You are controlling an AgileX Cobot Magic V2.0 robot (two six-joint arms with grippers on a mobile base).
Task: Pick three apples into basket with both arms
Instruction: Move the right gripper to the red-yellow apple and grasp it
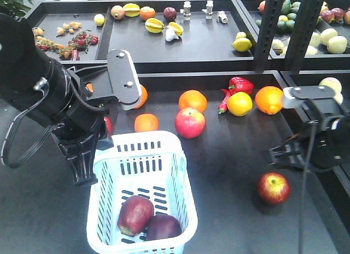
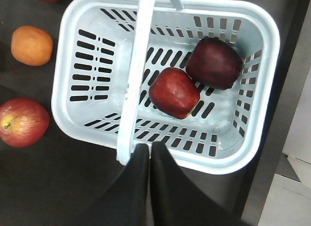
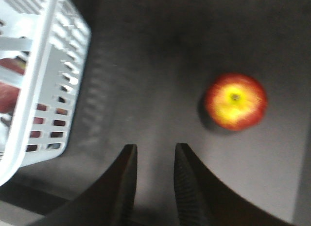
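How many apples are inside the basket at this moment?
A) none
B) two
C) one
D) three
B: the left wrist view shows just two dark red apples, one beside the other, lying on the slotted bottom of the basket; a third apple sits on the table near the right gripper.

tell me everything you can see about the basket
The basket is a pale blue-white rectangular plastic one with slotted walls and floor, a rolled rim and a thin handle that arches across it in the left wrist view. It stands upright on the dark table and holds two dark red apples touching each other at one end. The left hand, shut, hovers over its rim.
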